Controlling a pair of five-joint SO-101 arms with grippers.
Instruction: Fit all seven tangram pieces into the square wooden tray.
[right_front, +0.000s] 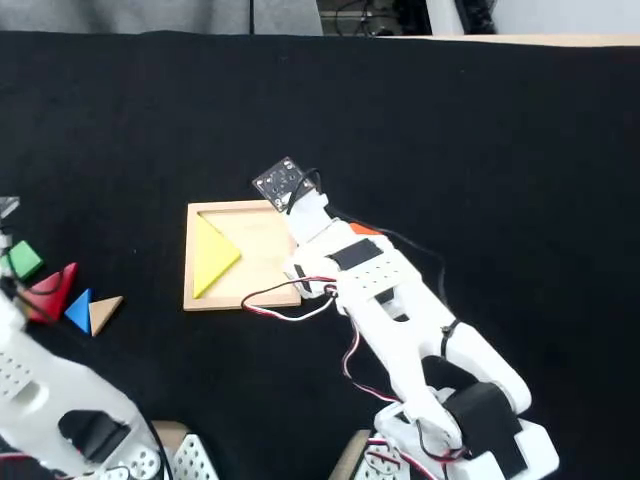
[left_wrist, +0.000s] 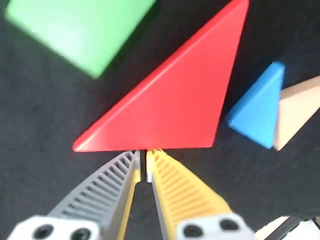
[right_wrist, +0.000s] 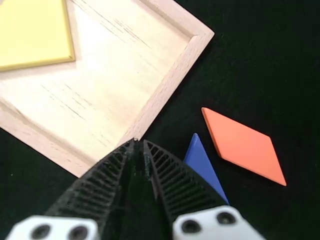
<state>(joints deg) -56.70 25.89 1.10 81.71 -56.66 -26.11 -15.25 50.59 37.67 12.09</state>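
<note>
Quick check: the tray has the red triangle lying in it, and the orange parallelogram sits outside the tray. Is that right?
Not quite. The piece lying in the tray is the yellow triangle, not the red one, as the high view shows. The red triangle lies outside, off to one side of the tray. The orange parallelogram does sit outside the tray.

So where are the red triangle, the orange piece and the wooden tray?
red triangle (left_wrist: 170, 105): left wrist view, face centre.
orange piece (right_wrist: 243, 145): right wrist view, face centre.
wooden tray (right_wrist: 172, 82): right wrist view, rim.
</note>
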